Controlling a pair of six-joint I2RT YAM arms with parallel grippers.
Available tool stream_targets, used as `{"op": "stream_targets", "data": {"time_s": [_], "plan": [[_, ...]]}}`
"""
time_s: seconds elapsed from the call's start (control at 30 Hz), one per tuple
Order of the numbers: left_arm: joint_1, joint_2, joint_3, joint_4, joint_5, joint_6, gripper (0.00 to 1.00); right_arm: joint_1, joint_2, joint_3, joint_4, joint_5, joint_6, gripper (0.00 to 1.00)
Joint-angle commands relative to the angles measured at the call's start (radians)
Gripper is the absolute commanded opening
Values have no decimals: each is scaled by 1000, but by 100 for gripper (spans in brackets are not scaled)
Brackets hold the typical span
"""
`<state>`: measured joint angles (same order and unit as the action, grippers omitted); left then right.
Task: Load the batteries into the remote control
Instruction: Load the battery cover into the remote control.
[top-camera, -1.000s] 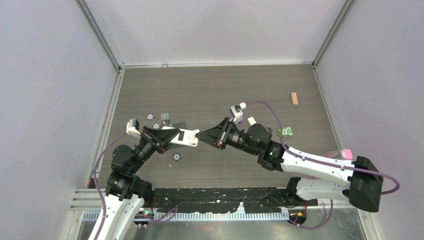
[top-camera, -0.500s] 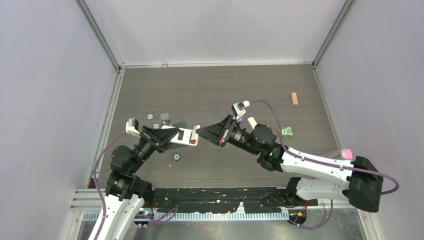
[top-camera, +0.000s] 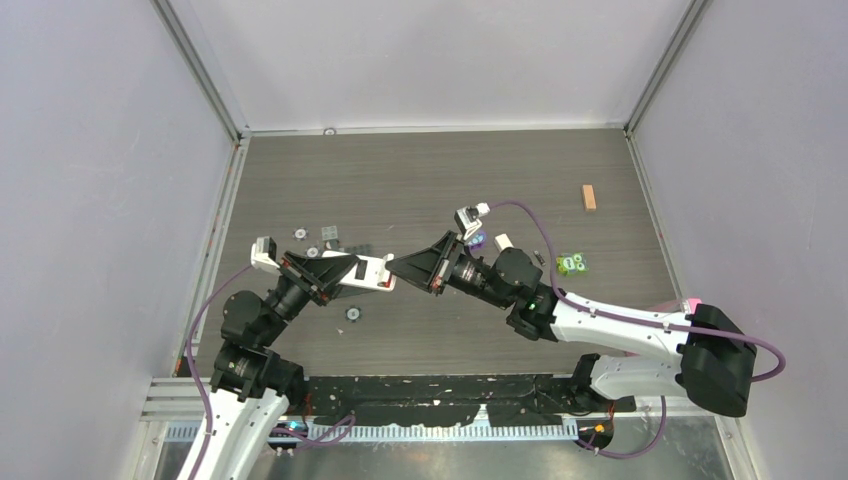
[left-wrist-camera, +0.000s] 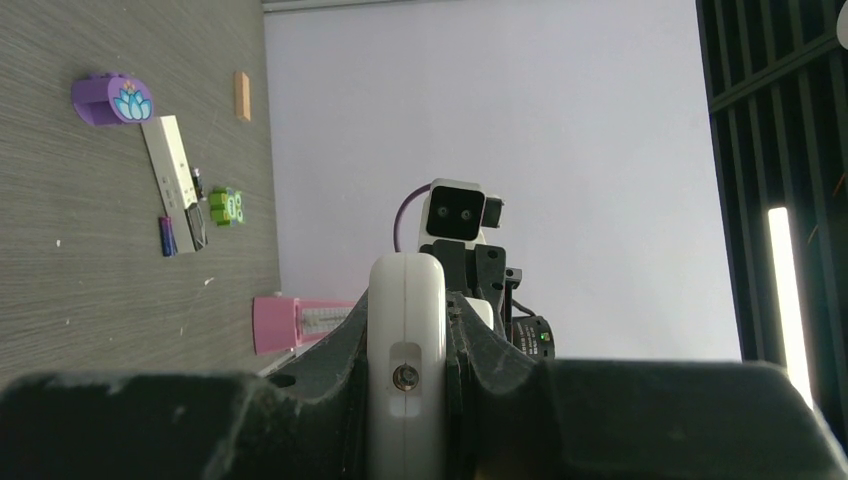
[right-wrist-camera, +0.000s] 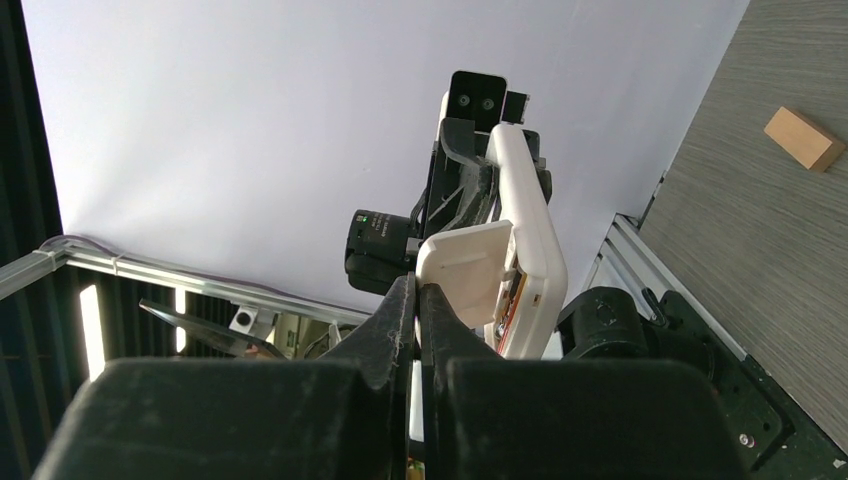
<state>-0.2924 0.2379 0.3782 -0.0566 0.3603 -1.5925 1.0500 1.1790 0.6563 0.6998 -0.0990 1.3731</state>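
Right wrist, nearest: finds the right gripper (right-wrist-camera: 415, 290) pinched shut, tips against a half-lifted battery cover (right-wrist-camera: 465, 270) on a wider white remote (right-wrist-camera: 530, 230); cannot tell the bay's contents. Finds the left gripper (left-wrist-camera: 405, 340) clamped on that remote, aloft. Looks like cover-opening; next calls for peeling the flap clear. Farther, toward 10 o'clock in the left wrist view, on the table (left-wrist-camera: 80, 300): spots the narrow remote control (left-wrist-camera: 172, 170), a blue-purple battery (left-wrist-camera: 167, 236) just beside. Beyond, a pink box (left-wrist-camera: 300, 322), contents hidden.
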Motion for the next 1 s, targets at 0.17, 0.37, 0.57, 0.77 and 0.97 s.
{"op": "stream_targets", "data": {"time_s": [0.17,0.37,0.57,0.77,0.97], "plan": [[-1,0,7,70,14,-10,0,-2,15,25,113,-20,24,6],[-1,-3,9,66,14,-12,0,-2,14,24,123,-21,24,5],[-1,-7,5,62,12,-12,0,-2,23,23,124,-27,26,6],[-1,-8,6,64,13,-15,0,-2,47,21,136,-37,42,5],[-1,-8,8,65,15,-18,0,-3,46,6,130,-31,51,5]]}}
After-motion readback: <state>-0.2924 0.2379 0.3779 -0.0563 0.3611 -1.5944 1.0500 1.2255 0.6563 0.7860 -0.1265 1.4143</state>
